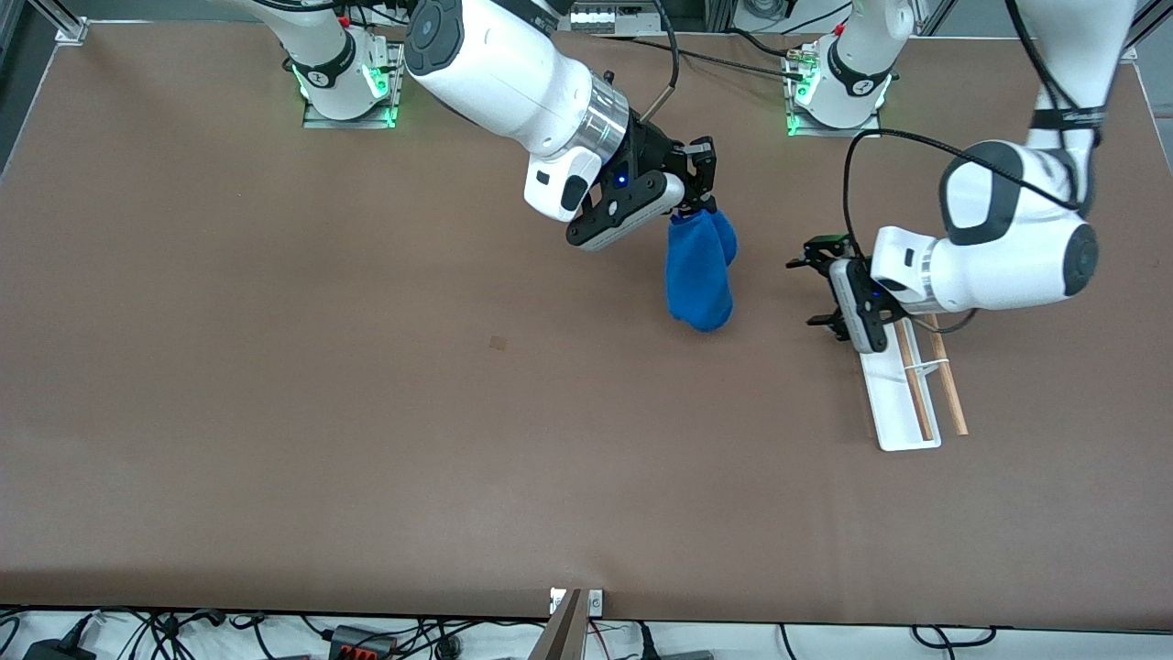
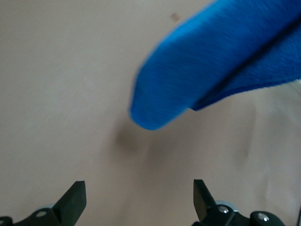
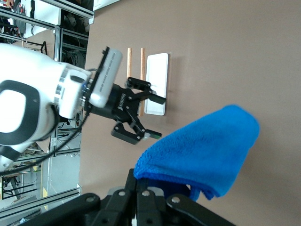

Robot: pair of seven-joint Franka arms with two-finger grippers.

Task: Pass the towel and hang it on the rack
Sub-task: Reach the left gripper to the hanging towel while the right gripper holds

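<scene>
Two grippers, one towel (image 1: 700, 268): right gripper (image 1: 700, 194) pinches its top edge, cloth hanging folded above the table. Left gripper (image 1: 812, 291), fingers spread, moves toward the towel. Handover advice: clamp below the pinch, squarely, before the right gripper releases.

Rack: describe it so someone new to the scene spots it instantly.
On the brown table, look toward the left arm's end, just below the open left gripper. The rack has a white tray base carrying two parallel light-brown wooden rods, the only white-and-wood item; the blue towel hangs from the right gripper.
</scene>
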